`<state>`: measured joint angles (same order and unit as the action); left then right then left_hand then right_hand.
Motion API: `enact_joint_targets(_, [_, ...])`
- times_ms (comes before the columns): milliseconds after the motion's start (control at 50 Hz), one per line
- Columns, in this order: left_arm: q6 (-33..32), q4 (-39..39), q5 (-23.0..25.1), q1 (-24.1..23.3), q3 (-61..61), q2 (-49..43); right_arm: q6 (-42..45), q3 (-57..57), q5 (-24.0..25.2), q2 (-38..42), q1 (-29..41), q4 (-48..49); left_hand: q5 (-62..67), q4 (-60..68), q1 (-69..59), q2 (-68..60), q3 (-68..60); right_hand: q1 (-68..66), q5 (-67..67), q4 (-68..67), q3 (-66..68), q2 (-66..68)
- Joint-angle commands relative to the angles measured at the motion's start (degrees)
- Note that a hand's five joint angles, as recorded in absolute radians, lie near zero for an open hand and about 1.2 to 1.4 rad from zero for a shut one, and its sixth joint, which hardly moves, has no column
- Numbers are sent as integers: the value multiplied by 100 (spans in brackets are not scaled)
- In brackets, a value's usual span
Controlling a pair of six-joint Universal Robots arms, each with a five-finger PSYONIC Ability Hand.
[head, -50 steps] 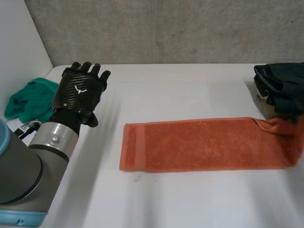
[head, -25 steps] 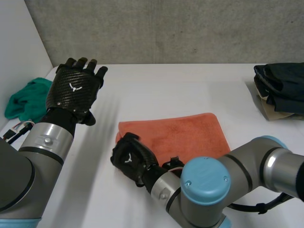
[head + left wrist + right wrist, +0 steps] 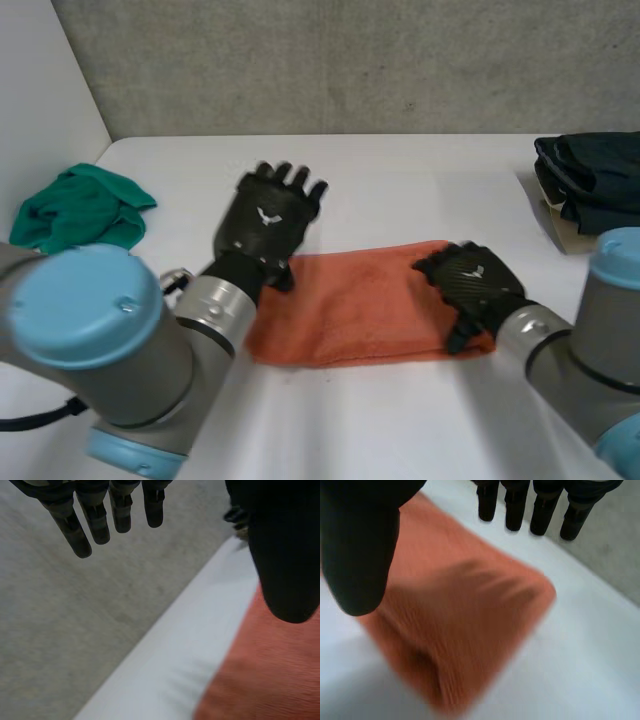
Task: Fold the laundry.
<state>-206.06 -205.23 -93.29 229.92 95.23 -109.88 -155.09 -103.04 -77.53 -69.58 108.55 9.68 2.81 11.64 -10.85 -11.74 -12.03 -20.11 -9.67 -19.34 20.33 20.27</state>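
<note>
We see the orange towel lying L-R: left hand at its left end, right hand just above its right end; both w/ fingers straight, unclamped.

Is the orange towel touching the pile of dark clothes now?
Apart. In the head view, bare white table lies between the orange towel and the pile of dark clothes.

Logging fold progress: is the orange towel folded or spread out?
Folded: the orange towel lies much shorter than when spread out, and the right hand is just above its end.
</note>
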Motion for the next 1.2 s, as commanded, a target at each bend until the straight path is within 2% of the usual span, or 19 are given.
enact_joint_targets(20, [-14,18,-110,-123,-57,-236,900,-146,-104,313,-440,218,-276,-159,80,169,199,-5394,-5439,-5471,5372,5378])
enact_joint_targets(40, [-14,18,-110,-123,-48,-219,988,-137,-148,314,-440,235,-276,-159,80,169,199,-5983,-6027,-6060,5961,5967])
enact_joint_targets(200, [-14,53,-154,26,215,458,1674,135,-684,217,-134,850,-276,-159,80,169,199,-5989,-6033,-6066,5967,5973])
enact_joint_targets(280, [-14,115,-172,307,435,915,1719,486,-685,120,972,1079,-281,-164,85,174,203,-5989,-6033,-6066,5967,5973])
enact_joint_targets(300, [-5,141,-172,369,488,1011,1728,652,-676,172,1453,1219,-281,-164,85,174,203,-5989,-6033,-6066,5967,5973])
enact_joint_targets(360, [4,255,-180,562,663,1275,1754,768,-588,217,1949,1500,-281,-164,85,174,203,-5989,-6033,-6066,5967,5973])
enact_joint_targets(460, [30,431,-277,896,901,1609,2122,785,69,812,2748,2072,-281,-164,85,174,203,-5989,-6033,-6066,5967,5973])
enact_joint_targets(540, [57,493,-391,1046,1015,1698,2246,829,413,1130,3013,2090,-281,-164,85,174,203,-5989,-6033,-6066,5967,5973])
enact_joint_targets(560, [74,493,-391,1063,1024,1689,2237,847,414,1140,3022,2090,-281,-164,85,174,203,-5645,-5689,-5722,5623,5629])
enact_joint_targets(580, [74,493,-391,1063,1024,1680,2203,856,405,1131,3023,2090,-281,-164,85,174,203,-4143,-4187,-4220,4121,4127])
enact_joint_targets(600, [83,493,-391,1072,1024,1680,2167,856,396,1114,3023,2090,-281,-164,85,174,203,-2346,-2390,-2423,2324,2330])
enact_joint_targets(620, [83,493,-391,1072,1016,1637,2054,856,344,1113,3005,2099,-281,-164,85,174,203,1011,967,934,-1033,-1027])
enact_joint_targets(680, [118,484,-374,1055,963,1610,1694,838,204,1026,2988,2081,-281,-164,85,174,203,1011,967,934,-1033,-1027])
enact_joint_targets(800, [320,431,-356,844,507,1127,-317,689,89,-90,1952,1740,-281,-164,85,174,203,1011,967,934,-1033,-1027])
enact_joint_targets(840, [443,431,-356,678,296,951,-1124,776,141,-161,1627,1311,-281,-164,85,174,203,1011,967,934,-1033,-1027])
enact_joint_targets(920, [838,501,-356,317,-267,416,-1900,1258,308,-135,1292,310,-281,-164,85,174,203,1011,967,934,-1033,-1027])
enact_joint_targets(1020, [1242,904,-391,-131,-1004,-409,-2026,2032,475,567,1001,-870,-160,-43,-37,52,82,1011,967,934,-1033,-1027])
enact_joint_targets(1080, [1305,1247,-522,-211,-1321,-815,-1947,2515,476,997,1001,-1397,-108,9,-88,1,31,1011,967,934,-1033,-1027])
enact_joint_targets(1200, [1270,2276,-1436,-290,-1762,-1563,-1595,3026,493,1587,1001,-1636,-7,109,-189,-100,-70,1011,967,934,-1033,-1027])
